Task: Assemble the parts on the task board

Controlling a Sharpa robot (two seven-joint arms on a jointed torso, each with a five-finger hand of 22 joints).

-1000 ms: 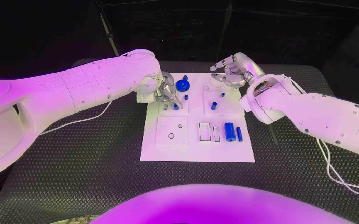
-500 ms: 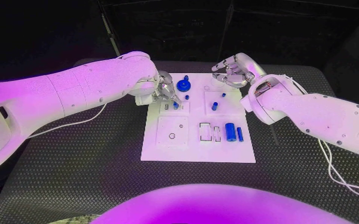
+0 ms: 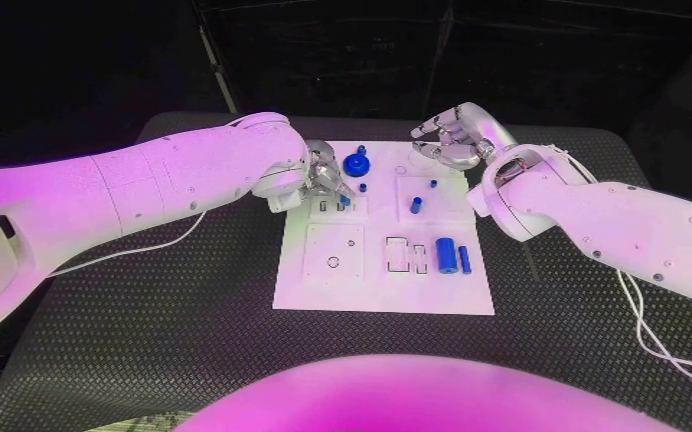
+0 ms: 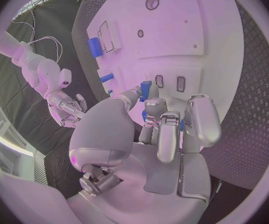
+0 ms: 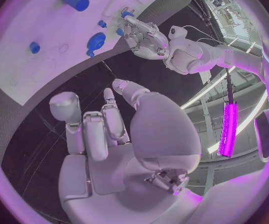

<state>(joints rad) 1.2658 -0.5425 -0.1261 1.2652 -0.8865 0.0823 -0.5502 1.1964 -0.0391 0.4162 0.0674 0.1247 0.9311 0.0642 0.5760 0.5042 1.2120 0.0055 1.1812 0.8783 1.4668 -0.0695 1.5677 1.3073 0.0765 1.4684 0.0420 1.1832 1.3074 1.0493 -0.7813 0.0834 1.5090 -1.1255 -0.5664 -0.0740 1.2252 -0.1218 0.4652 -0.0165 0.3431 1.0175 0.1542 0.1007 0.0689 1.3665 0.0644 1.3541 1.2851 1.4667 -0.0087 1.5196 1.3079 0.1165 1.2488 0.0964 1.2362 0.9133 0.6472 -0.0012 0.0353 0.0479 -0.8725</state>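
Observation:
The white task board (image 3: 382, 287) lies mid-table. My left hand (image 3: 326, 180) hovers over its far left part and pinches a small blue part (image 4: 145, 90) between thumb and fingers, just above two small slots (image 4: 170, 82). On the board I see a round blue part (image 3: 355, 163), a short blue peg (image 3: 414, 204), a blue cylinder (image 3: 446, 252) and a thin blue pin (image 3: 463, 258). My right hand (image 3: 447, 142) hangs over the board's far right corner with its fingers curled in on nothing; the right wrist view shows its palm (image 5: 112, 134) bare.
The black table (image 3: 173, 332) surrounds the board on all sides. A white cable (image 3: 159, 235) trails across it under my left arm, and another cable (image 3: 642, 327) runs along the right side.
My left arm has swung a little and its hand has shifted slightly over the slots, still pinching the blue part. The right hand has barely moved.

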